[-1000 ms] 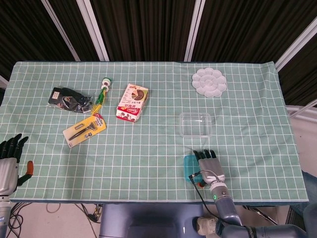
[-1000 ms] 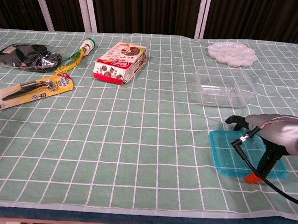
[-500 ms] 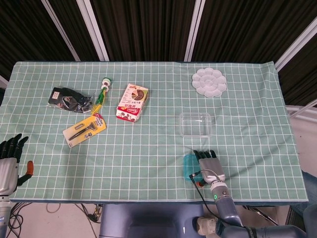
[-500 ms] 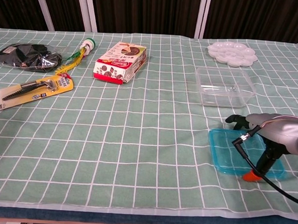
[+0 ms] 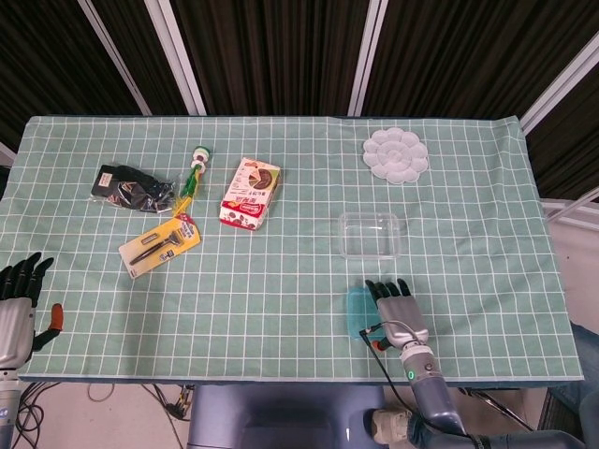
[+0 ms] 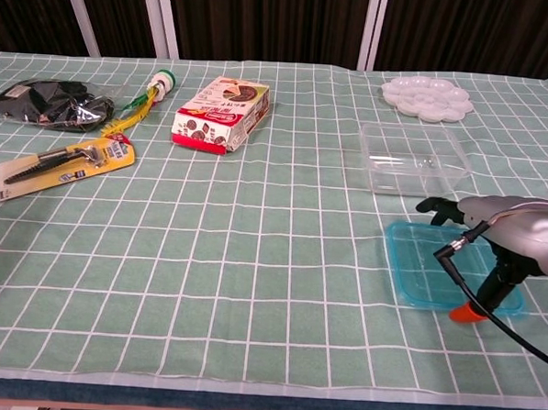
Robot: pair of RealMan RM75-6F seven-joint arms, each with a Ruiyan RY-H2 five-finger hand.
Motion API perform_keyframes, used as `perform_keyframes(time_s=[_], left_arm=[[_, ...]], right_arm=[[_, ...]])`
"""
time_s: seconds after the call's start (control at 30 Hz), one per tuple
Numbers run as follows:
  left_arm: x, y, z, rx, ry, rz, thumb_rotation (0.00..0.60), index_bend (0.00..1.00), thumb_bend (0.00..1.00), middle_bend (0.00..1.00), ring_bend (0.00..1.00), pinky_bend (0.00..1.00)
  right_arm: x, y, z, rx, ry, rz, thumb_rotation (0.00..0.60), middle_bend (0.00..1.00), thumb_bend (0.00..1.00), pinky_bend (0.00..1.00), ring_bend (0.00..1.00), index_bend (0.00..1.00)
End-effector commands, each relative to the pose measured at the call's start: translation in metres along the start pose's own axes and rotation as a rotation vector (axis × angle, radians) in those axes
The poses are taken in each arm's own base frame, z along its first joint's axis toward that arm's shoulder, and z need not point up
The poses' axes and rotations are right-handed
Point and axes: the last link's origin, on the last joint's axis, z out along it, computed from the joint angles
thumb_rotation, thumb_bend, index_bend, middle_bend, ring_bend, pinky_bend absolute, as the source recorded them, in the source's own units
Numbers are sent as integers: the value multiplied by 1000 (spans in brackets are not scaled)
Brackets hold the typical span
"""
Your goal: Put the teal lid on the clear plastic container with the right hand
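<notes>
A: Head view first. The right hand (image 5: 397,309) sits palm-down over the teal lid (image 5: 357,311), and only a strip of lid peeks out beside the fingers. Fingers look extended and slightly apart, pointing toward the clear plastic container (image 5: 370,234), which lies just beyond the fingertips with a gap of cloth between.

B: Sensible line-up, I'd say: lid and container in one lane, so a short carry forward should do it once there's a grip.

A: Is there a grip, though? From up here I cannot tell; the hand hides most of the lid.

B: And the left hand (image 5: 19,309)?

A: At the near table edge, well apart from everything, fingers spread, holding nothing.

B: Chest view, then.

A: Here the side angle opens it up. The lid (image 6: 419,272) is held just off the green checked cloth (image 6: 253,259), and the right hand (image 6: 497,240) arches over its far half. Dark fingertips (image 6: 432,206) reach past the lid's far edge toward the container (image 6: 412,157). The orange-tipped thumb (image 6: 464,311) comes down at the lid's near edge.

B: So fingers one side, thumb the other?

A: Bracketing it, yes, and the lid has moved with the hand, starting to lift. My read: fingers and thumb already clamped on its edges.

B: The risk is a thin, flat lid sliding out of the pinch.

A: The left hand doesn't show in this view.
</notes>
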Motion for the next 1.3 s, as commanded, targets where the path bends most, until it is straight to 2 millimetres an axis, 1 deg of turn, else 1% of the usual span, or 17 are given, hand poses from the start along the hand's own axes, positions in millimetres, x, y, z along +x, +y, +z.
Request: perform_keyframes(time_s=[0.03, 0.17, 0.27, 0.43, 0.47, 0.57, 0.63, 0.73, 0.8, 0.97, 1.3], left_arm=[[0, 0, 0, 1, 1, -1, 600, 86, 542, 0, 0, 0], [0, 0, 0, 0, 0, -1, 600, 86, 542, 0, 0, 0], [0, 0, 0, -1, -1, -1, 600, 86, 542, 0, 0, 0], [0, 1, 0, -2, -1, -2, 600, 86, 542, 0, 0, 0], [0, 1, -1, -2, -1, -2, 600, 86, 542, 0, 0, 0], [0, 1, 0, -3, 0, -3, 600, 86, 542, 0, 0, 0], [0, 1, 0, -2, 0, -5, 600, 86, 542, 0, 0, 0], [1, 1, 1, 0, 4, -9, 600, 86, 542, 0, 0, 0], [1, 1, 1, 2, 2, -9, 600, 86, 542, 0, 0, 0], [0, 3, 3, 5, -9, -11, 600, 86, 542, 0, 0, 0], [-4, 3, 8, 20, -36, -12, 600, 86, 542, 0, 0, 0]], right_arm=[[3, 1, -2, 6, 3, 2, 600, 480, 271, 0, 128, 0], [16, 4, -8, 16, 18, -4, 600, 481, 270, 0, 128, 0], [33, 5, -14, 21, 29, -8, 600, 481, 271, 0, 128, 0], [72, 7, -21, 13, 62, 1, 600, 481, 271, 0, 128, 0], [82, 7, -21, 9, 75, -4, 600, 481, 271, 0, 128, 0], [106, 6, -18, 0, 106, -17, 600, 481, 271, 0, 128, 0], [118, 4, -14, -2, 120, -22, 600, 481, 271, 0, 128, 0], [133, -1, -5, -2, 120, -45, 600, 481, 271, 0, 128, 0], [143, -5, 5, -5, 117, -80, 600, 481, 271, 0, 128, 0], [151, -13, 29, -23, 92, -92, 600, 482, 271, 0, 128, 0], [155, -17, 71, -69, 95, -74, 600, 483, 270, 0, 128, 0]])
